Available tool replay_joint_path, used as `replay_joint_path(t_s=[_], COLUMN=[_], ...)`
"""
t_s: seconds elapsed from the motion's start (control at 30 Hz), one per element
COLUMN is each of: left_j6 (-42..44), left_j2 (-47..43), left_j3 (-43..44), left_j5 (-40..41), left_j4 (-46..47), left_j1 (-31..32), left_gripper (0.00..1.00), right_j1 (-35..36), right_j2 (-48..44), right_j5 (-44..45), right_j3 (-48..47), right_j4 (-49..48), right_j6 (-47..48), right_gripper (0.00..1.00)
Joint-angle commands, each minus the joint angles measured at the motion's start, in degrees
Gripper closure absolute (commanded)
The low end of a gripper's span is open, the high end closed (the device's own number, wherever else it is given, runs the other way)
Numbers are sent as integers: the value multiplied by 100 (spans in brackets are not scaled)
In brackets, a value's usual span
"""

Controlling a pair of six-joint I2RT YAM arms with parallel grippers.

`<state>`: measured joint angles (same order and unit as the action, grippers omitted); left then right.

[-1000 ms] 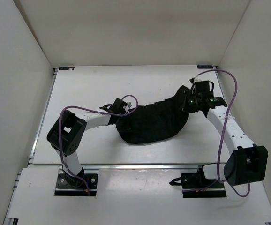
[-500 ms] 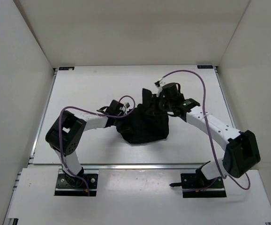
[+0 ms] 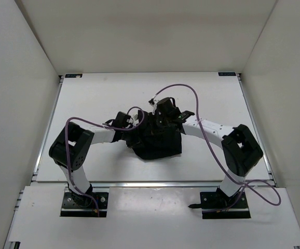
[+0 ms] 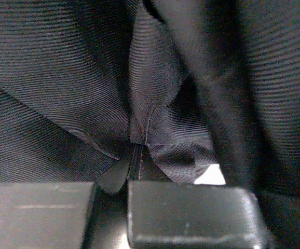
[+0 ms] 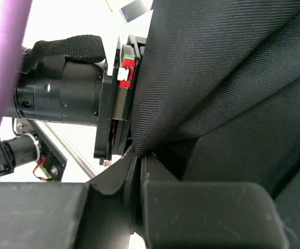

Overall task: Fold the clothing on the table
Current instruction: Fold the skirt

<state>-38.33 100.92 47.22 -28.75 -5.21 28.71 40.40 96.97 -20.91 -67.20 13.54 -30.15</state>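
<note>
The black skirt [image 3: 158, 142] is lying bunched in a dark heap near the middle of the white table [image 3: 98, 98], a little toward the near side. It is sitting well short of the metal rail [image 3: 155, 183] along the front edge. Both arms are reaching in over it from either side, and their wrists are almost meeting above the heap.

The left gripper [image 3: 138, 126] is coming in from the left with its fingers pressed together on the cloth. In its wrist view the left gripper [image 4: 131, 179] is pinching a narrow seamed fold, which is rising from between the two pads and spreading out above them. A small patch of white table is showing through a gap in the cloth.

The right gripper [image 3: 159, 122] is coming in from the right, just beside the left one, with its purple cable [image 3: 189, 91] arching up over the table behind it. In its own view the right gripper [image 5: 137, 174] is also clamped narrow on a fold of the ribbed cloth, which is filling the right of that view. The left arm's wrist housing [image 5: 62, 98] is sitting close alongside, partly hidden by the cloth.
</note>
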Motion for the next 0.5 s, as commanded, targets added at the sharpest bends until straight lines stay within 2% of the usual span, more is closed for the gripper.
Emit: replay_joint_path(t_s=[0.0, 0.1, 0.13, 0.23, 0.3, 0.47], left_j6=[89, 123, 106, 115, 124, 185], left_j2=[94, 156, 130, 77, -2, -520], left_j3=[-319, -319, -336, -372, -363, -363], left_j5=[239, 142, 116, 72, 37, -70], left_j4=[-314, -287, -340, -261, -313, -515], left_j1=[-111, -164, -207, -269, -339, -646], left_gripper=[100, 100, 100, 100, 100, 100], right_j1=[47, 82, 82, 56, 38, -356], right_j2=[112, 278, 322, 244, 51, -581], right_j5=[-510, -660, -765, -757, -548, -284], right_j3=[-179, -206, -249, -285, -399, -522], right_j4=[-659, -695, -651, -572, -370, 192], right_j6=[-228, -281, -263, -194, -88, 97], right_gripper=[100, 100, 96, 72, 63, 56])
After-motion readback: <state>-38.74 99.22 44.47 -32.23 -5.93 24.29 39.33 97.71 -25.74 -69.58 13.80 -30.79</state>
